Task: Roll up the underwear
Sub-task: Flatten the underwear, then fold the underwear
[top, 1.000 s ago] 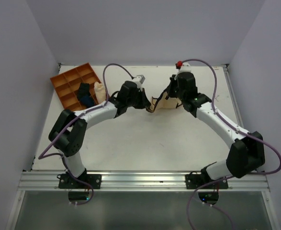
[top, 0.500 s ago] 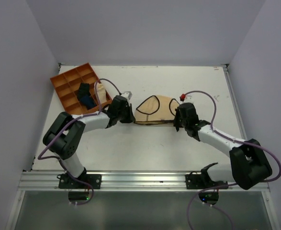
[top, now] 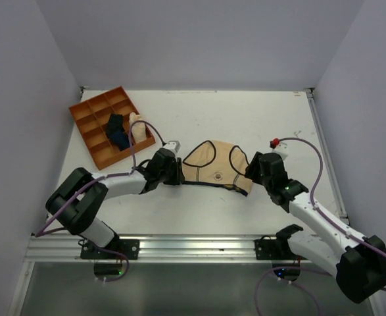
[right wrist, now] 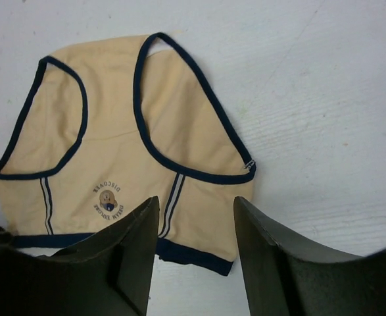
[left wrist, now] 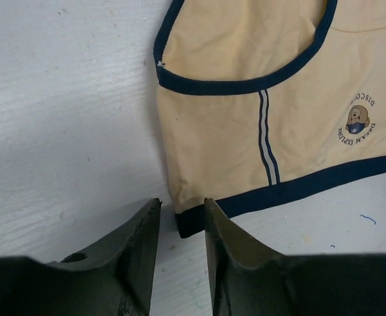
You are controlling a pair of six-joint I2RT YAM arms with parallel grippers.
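Underwear (top: 216,170) flat between left claw (left wrist: 181,209) and right claw (right wrist: 196,205) (hem corner by each)

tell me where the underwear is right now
In the top view, the underwear lies flat on the table, between the left hand and the right hand, right of the orange tray.

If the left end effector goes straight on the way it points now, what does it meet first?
The underwear: its dark-banded corner lies right before the left end effector, flat on the table. Depth is hard to judge, but contact looks near-immediate.
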